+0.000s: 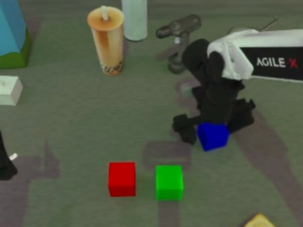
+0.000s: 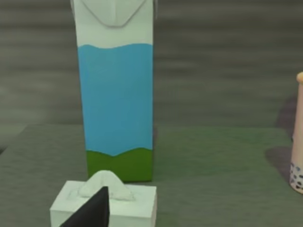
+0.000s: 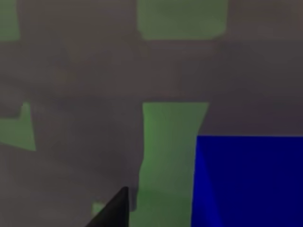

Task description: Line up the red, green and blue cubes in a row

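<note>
The red cube (image 1: 121, 178) and the green cube (image 1: 169, 182) sit side by side on the green mat near the front, a small gap between them. The blue cube (image 1: 213, 136) lies farther back and to the right, turned slightly askew. My right gripper (image 1: 214, 124) is directly over it, open, with a black finger (image 1: 185, 132) to its left and the other (image 1: 244, 117) to its right. In the right wrist view the blue cube (image 3: 248, 182) fills one corner, and a fingertip (image 3: 118, 208) stands apart from it. My left gripper (image 1: 5, 165) is parked at the left edge, open.
A bubble tea cup (image 1: 106, 40), a white bottle (image 1: 135, 19) and a drill (image 1: 179, 33) stand at the back. A blue-and-green carton (image 2: 116, 94) and an off-white tissue box (image 1: 9, 90) are at the left. A yellow block (image 1: 260, 221) pokes in at the front right.
</note>
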`<action>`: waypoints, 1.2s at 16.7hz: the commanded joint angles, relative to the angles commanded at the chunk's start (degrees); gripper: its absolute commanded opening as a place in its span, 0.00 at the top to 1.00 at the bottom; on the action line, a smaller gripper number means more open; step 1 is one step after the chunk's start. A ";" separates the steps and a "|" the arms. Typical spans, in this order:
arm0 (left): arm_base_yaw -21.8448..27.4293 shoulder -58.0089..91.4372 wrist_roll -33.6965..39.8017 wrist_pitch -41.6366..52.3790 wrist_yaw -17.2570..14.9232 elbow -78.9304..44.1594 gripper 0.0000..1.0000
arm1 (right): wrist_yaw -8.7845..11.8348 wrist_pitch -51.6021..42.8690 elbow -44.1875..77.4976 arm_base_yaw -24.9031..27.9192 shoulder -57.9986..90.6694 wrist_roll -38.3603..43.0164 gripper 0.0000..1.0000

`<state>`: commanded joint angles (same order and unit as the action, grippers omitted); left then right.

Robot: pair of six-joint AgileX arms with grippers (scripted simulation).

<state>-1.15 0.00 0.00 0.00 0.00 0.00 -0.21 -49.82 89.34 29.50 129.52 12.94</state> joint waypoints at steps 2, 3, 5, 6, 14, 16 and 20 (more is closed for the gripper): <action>0.00 0.00 0.00 0.00 0.00 0.00 0.00 | 0.00 0.00 0.00 0.00 0.00 0.00 0.60; 0.00 0.00 0.00 0.00 0.00 0.00 0.00 | 0.00 0.00 0.00 0.00 0.00 0.00 0.68; 0.00 0.00 0.00 0.00 0.00 0.00 0.00 | 0.00 0.00 0.00 0.00 0.00 0.00 0.83; 0.00 0.00 0.00 0.00 0.00 0.00 0.00 | 0.00 0.00 0.00 0.00 0.00 0.00 0.90; 0.00 0.00 0.00 0.00 0.00 0.00 0.00 | 0.00 0.00 0.00 0.00 0.00 0.00 1.00; 0.00 0.00 0.00 0.00 0.00 0.00 0.00 | -0.28 -0.52 0.41 0.03 -1.42 -0.17 1.00; 0.00 0.00 0.00 0.00 0.00 0.00 0.00 | -0.24 -4.94 3.53 0.41 -2.74 -0.32 1.00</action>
<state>-1.15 0.00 0.00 0.00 0.00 0.00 -0.45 -54.76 92.87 29.91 126.78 12.62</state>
